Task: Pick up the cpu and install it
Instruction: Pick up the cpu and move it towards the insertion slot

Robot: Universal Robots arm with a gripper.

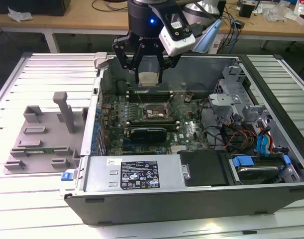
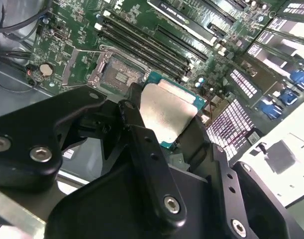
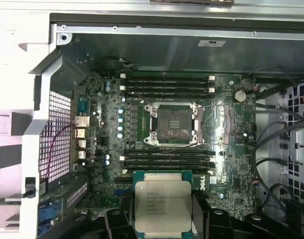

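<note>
Gripper (image 1: pixel 149 75) grips cpu (image 1: pixel 149 78) over open case (image 1: pixel 191 206)
Fingers clamped on the chip's opposite edges, silvery top showing in both wrist views; cpu held clear above the motherboard (image 3: pixel 231 149), toward the case's far edge in the exterior view; socket (image 3: pixel 172 123) open, well apart from it.

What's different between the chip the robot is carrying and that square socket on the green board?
The cpu has a solid silvery top; the socket is a dark recess in a metal frame. The cpu hangs in the fingers above the board; the socket is fixed to the board, empty. Both are roughly square and look similar in outline.
</note>
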